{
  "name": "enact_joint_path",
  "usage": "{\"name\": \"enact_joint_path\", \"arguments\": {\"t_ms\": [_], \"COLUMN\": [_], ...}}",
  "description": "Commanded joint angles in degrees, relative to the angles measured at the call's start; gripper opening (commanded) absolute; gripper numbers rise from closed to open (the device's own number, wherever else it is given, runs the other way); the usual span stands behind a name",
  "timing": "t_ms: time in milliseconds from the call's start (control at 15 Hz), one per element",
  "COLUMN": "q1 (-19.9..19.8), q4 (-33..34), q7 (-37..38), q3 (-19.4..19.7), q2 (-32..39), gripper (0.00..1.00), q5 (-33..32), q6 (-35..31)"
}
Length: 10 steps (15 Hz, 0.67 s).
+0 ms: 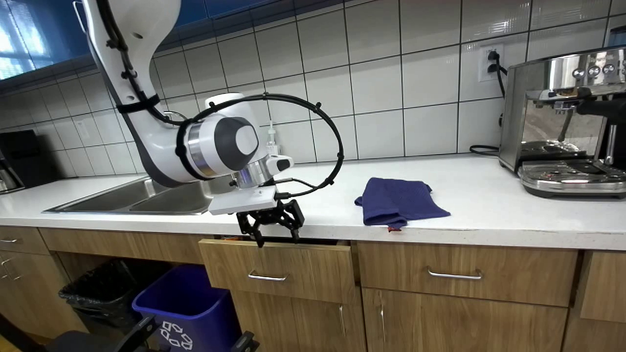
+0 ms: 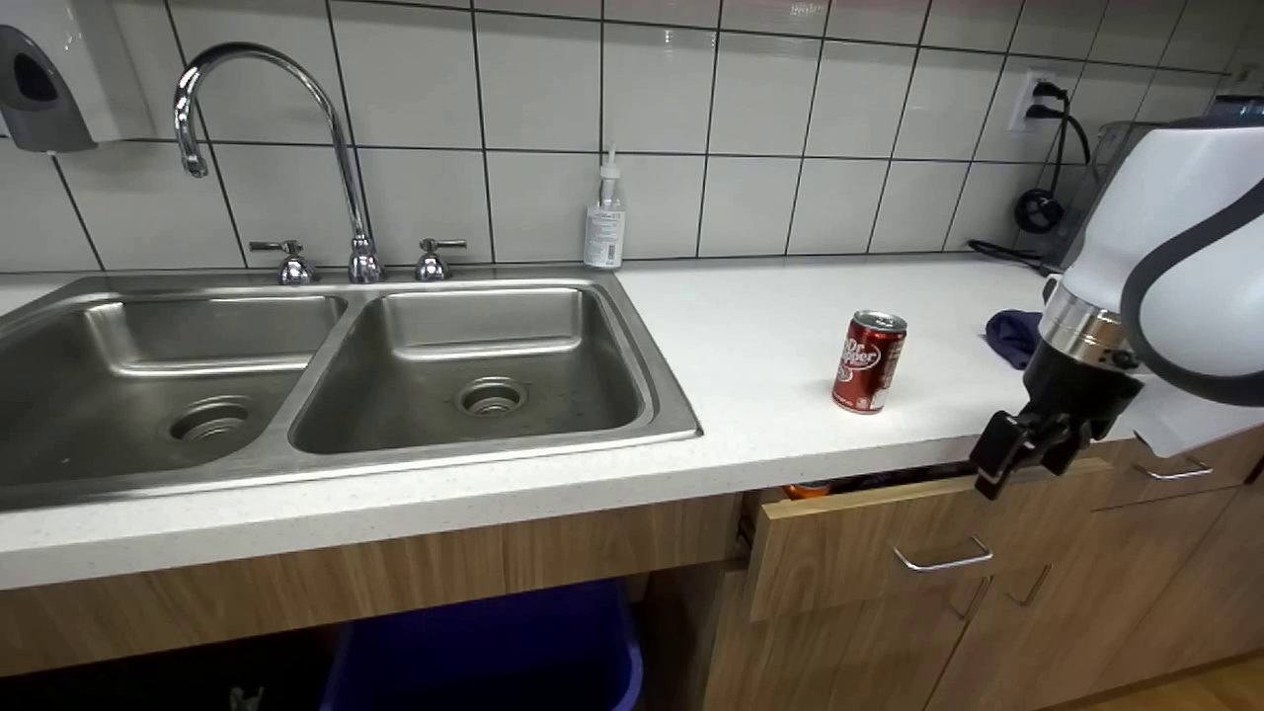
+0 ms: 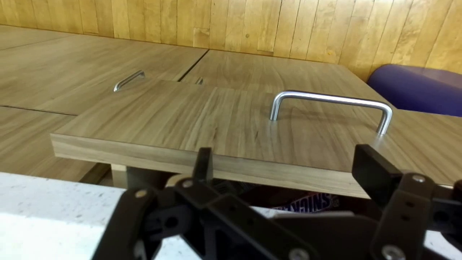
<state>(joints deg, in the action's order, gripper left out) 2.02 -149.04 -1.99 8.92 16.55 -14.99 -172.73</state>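
My gripper [image 1: 278, 239] hangs just above the front of a partly pulled-out wooden drawer [image 1: 313, 269]. Its jaws stand wide apart and nothing is between them. In the wrist view the fingers [image 3: 204, 164] lie over the drawer's top edge [image 3: 252, 166], and I cannot tell whether they touch it. The silver handle [image 3: 332, 99] is farther down the drawer front. Inside the drawer a dark wrapper [image 3: 314, 203] with Snickers lettering shows, and an orange item [image 2: 808, 490] appears at its left end. A red Dr Pepper can [image 2: 869, 363] stands upright on the counter behind the drawer.
A folded blue cloth [image 1: 398, 200] lies on the counter [image 1: 479, 210], with a small red piece [image 1: 393, 229] at its front edge. The espresso machine [image 1: 572, 122] stands beyond it. A double sink [image 2: 671, 415], a clear bottle [image 2: 604, 232] and a blue bin [image 1: 190, 313] are also around.
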Motion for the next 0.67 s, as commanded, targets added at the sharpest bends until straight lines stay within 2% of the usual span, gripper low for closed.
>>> {"name": "enact_joint_path", "arguments": {"t_ms": [0,600], "q1": [1.8,4.8], "q4": [-4.8,-7.5], "q7": [0.4,2.5], "q3": [2.1,4.9], "q2": [-4.9,-10.0], "gripper": [1.00,1.00], "q5": [-1.2,-1.0], "q6": [-2.8,-4.5]}}
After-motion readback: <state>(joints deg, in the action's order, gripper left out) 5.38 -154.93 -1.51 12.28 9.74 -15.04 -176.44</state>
